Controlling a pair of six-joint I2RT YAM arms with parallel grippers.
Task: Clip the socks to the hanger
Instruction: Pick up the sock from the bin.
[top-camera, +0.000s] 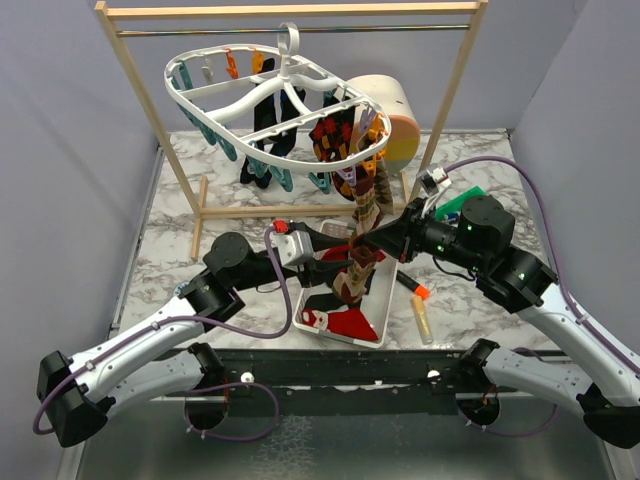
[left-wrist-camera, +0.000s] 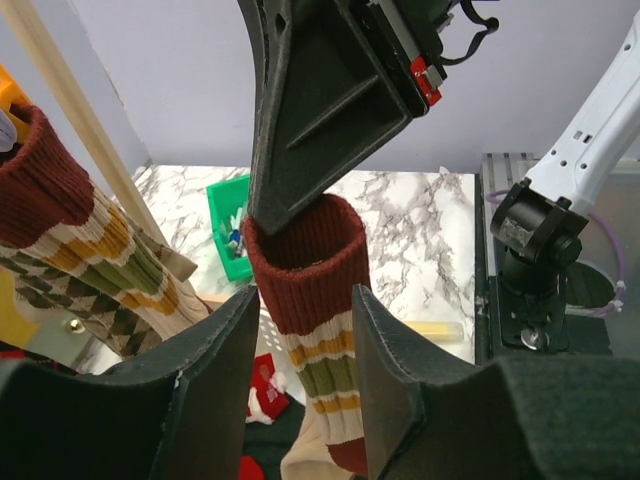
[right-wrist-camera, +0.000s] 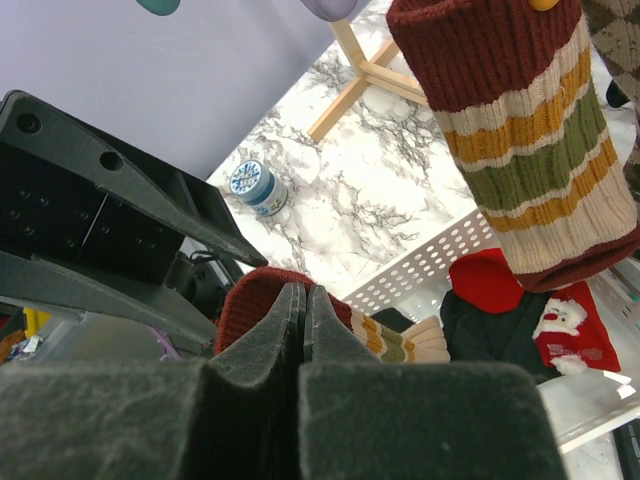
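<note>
Perforated white basket (right-wrist-camera: 430, 268) holds red socks (right-wrist-camera: 485, 280); right hand (right-wrist-camera: 303, 295) pinches a ribbed striped sock (left-wrist-camera: 300, 250), left hand (left-wrist-camera: 305, 305) straddles it, grip unclear.

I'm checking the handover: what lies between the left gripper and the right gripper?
A striped sock: the left wrist view shows its red cuff between the spread fingers of the left gripper, its rim pinched by the right gripper.

Overhead view down from behind the arms (top-camera: 150, 345); both wrist views close, across and down, on the same striped sock (left-wrist-camera: 300, 285).
</note>
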